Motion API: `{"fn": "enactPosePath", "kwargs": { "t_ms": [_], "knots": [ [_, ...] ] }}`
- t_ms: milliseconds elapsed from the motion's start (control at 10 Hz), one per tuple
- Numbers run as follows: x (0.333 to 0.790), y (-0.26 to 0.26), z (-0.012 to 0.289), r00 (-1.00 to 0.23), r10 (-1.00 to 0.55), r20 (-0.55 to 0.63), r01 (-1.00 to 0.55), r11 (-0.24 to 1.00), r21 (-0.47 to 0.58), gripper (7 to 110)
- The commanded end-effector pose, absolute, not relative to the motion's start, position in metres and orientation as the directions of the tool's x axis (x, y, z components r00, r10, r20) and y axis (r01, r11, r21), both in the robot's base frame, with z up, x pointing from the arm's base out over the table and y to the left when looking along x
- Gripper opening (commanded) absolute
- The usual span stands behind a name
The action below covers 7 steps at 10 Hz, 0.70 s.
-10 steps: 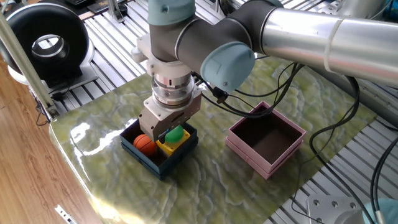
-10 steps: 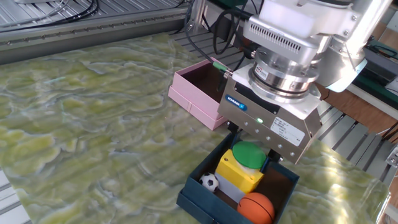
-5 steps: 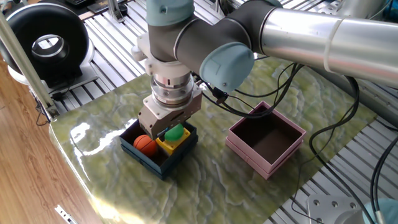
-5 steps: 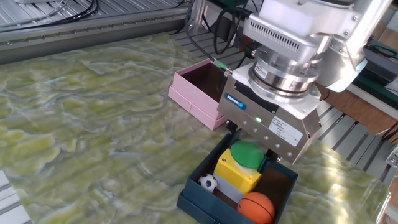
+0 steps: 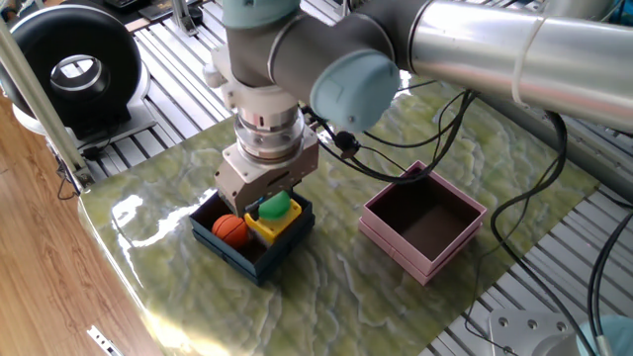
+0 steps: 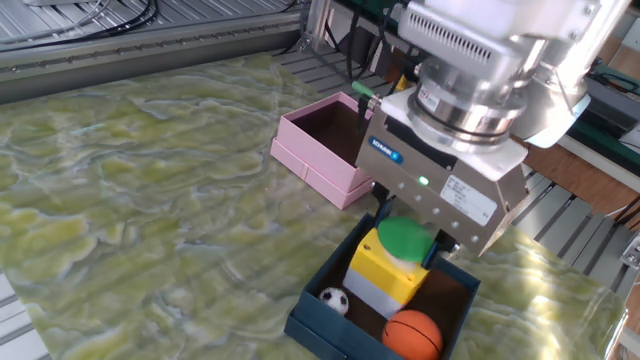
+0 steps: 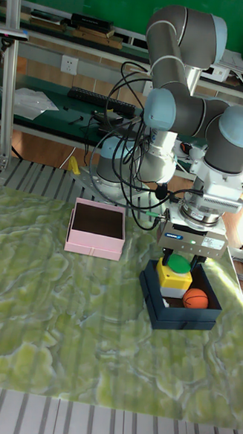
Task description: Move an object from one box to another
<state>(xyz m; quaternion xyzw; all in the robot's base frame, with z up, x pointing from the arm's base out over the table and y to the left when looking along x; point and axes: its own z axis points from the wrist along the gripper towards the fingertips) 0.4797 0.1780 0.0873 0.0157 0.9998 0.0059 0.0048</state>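
The navy-blue box (image 5: 259,263) (image 6: 318,326) (image 7: 174,311) holds an orange ball (image 5: 231,229) (image 6: 412,335) (image 7: 195,298) and a small soccer ball (image 6: 334,300). My gripper (image 5: 267,204) (image 6: 408,236) (image 7: 180,262) reaches straight down into it and is shut on a yellow block with a green round top (image 5: 269,223) (image 6: 388,278) (image 7: 173,276). The block hangs slightly above the box floor and its grey base shows. My fingertips are hidden behind the block and the gripper body. The pink box (image 5: 394,241) (image 6: 308,137) (image 7: 94,244) stands apart from it, with nothing visible inside.
A black ring-shaped device (image 5: 71,69) sits on the slatted metal bed at the back left. Black cables (image 5: 465,129) hang from the arm over the pink box. The green marbled mat ends at the table's edge (image 5: 59,287) on the near left, with the wooden floor beyond.
The gripper has risen a little and the yellow block has come up with it, exposing its grey base. Both balls stay on the box floor.
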Motion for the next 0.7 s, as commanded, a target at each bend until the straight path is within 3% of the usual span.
{"fn": "enactPosePath", "kwargs": {
  "t_ms": [0,600],
  "knots": [
    [0.48,0.182,0.105,-0.999,0.04,0.009,0.041,0.999,0.03,7],
    [0.481,0.162,0.156,-0.998,0.018,0.054,0.02,1.0,0.021,7]
  ]
}}
